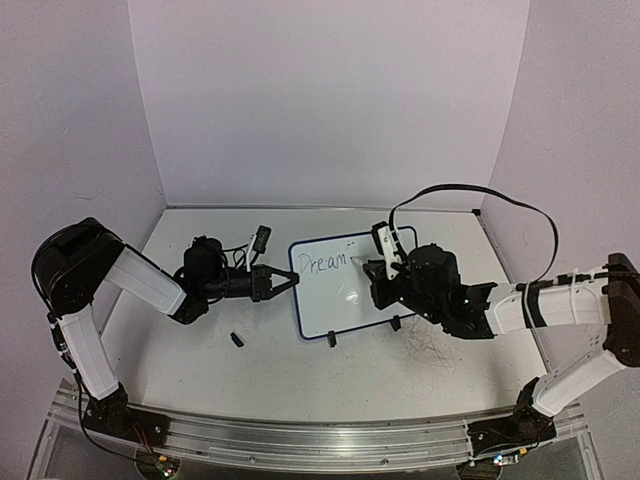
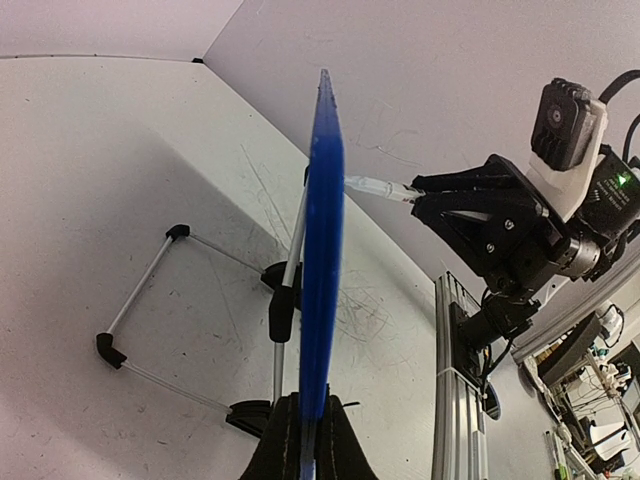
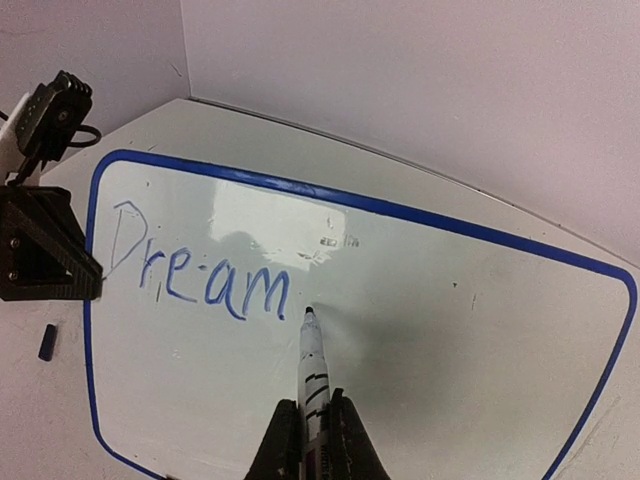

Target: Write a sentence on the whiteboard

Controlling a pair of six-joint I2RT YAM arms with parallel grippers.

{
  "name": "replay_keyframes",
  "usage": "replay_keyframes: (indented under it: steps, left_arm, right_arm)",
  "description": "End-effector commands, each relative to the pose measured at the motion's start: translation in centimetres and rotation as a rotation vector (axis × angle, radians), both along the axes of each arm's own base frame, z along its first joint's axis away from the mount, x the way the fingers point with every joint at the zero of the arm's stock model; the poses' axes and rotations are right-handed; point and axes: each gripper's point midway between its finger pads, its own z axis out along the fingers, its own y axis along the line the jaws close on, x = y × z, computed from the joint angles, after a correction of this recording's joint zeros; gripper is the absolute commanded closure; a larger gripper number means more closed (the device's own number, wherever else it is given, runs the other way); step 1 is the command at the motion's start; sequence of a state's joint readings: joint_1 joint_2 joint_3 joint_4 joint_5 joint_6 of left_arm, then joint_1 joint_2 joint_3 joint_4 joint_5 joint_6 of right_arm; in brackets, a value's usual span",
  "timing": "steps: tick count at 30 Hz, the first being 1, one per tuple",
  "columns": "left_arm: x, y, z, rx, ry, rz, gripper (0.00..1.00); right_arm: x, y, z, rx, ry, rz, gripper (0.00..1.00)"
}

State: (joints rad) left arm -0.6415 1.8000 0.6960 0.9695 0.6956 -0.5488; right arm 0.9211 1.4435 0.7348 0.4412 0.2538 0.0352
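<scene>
While left jaws pinch the small blue-rimmed whiteboard point(image 3: 450, 330), right jaws clamp a white marker point(image 3: 315, 372), tip ahead beside blue cursive "Dream" point(image 3: 205, 285); adding "s" seems next.

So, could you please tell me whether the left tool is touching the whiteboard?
Touching. The left wrist view shows the left tool shut on the whiteboard, with one finger pressed against either side of its blue rim.
</scene>
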Motion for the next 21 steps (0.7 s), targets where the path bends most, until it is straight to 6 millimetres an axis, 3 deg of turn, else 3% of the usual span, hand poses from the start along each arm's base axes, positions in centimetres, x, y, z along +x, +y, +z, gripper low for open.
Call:
replay_keyframes:
  steps: [1, 21]
  left_arm:
    - [-0.1, -0.37, 1.85, -0.035, -0.053, -0.011, 1.0]
    - [-0.33, -0.21, 1.94, -0.035, -0.054, -0.015, 1.0]
  right_arm:
    - [1.11, 0.24, 3.3, 0.089, -0.067, -0.052, 1.0]
    - [1.56, 0.32, 3.19, 0.091, -0.075, -0.07, 1.0]
